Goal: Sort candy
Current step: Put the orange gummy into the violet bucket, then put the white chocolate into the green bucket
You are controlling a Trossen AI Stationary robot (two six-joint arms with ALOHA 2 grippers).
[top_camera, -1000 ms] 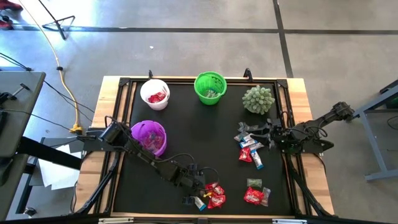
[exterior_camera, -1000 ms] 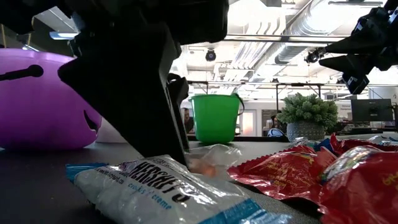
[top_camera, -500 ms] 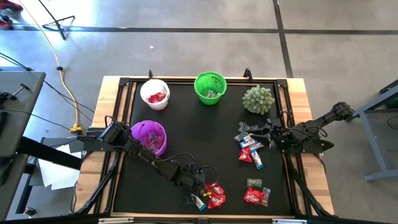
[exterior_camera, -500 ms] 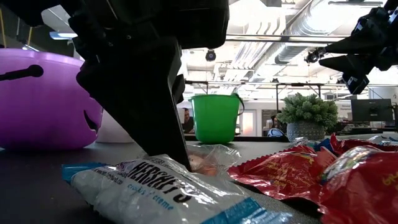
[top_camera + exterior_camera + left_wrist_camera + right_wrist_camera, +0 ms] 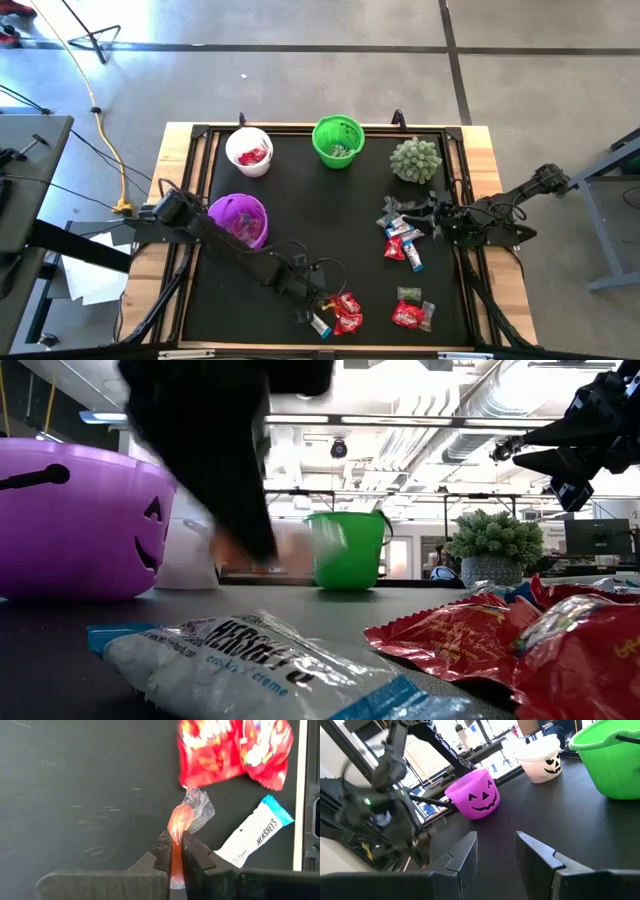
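Observation:
My left gripper (image 5: 316,297) hangs over the table's near middle, shut on a small orange sweet in a clear wrapper (image 5: 182,817), seen blurred in the low view (image 5: 238,548). Just below it on the table lie two red candy packets (image 5: 347,312) and a white-and-blue Hershey's bar (image 5: 260,665). More candy lies in a pile at the right (image 5: 402,240) and near the front (image 5: 412,313). My right gripper (image 5: 495,851) waits open beside that right-hand pile (image 5: 412,208), holding nothing. My left gripper pinches the orange sweet's near end (image 5: 176,851) between its two fingers, coming from above and slanting down. The sweet's body and its twisted clear wrapper end (image 5: 200,807) stick out past the fingertips. It is lifted clear of the table.
A purple pumpkin cup (image 5: 240,220) stands at the left, a white cup (image 5: 249,150) at the far left and a green cup (image 5: 337,140) at the far middle. A spiky pale-green plant in a grey pot sits at the far right. The black mat's middle (image 5: 330,220) is bare.
My left gripper has taken hold of the orange sweet beside the Hershey's bar and risen with it, moving a little toward the purple cup. The sweet, which lay on the table, now hangs clear. The bar and red packets stay in place.

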